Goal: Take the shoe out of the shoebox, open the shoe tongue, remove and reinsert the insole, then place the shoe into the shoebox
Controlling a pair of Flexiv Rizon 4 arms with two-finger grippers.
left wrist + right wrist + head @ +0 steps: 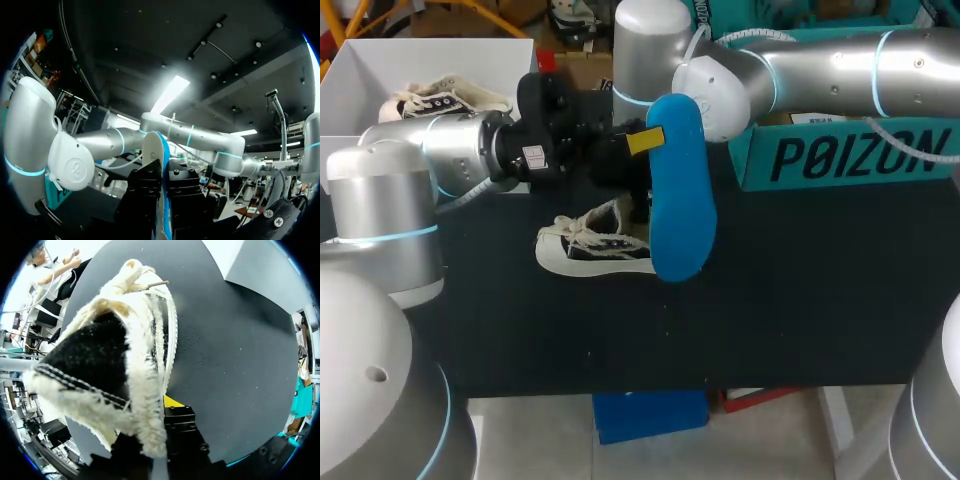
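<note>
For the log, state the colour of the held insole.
Blue insole, clearest in the head view.

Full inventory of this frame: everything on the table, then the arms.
insole: 1, blue, held up over the shoe
shoe: 1, cream and black, fuzzy, mid-table
second shoe: 1, same colours, inside the white box
white box: 1, white, far left of the table
teal box: 1, teal, far right of the table
table: 1, black top
left gripper: 1, yellow tips, shut on the insole
right gripper: 1, yellow tips, shut on the shoe's collar
</note>
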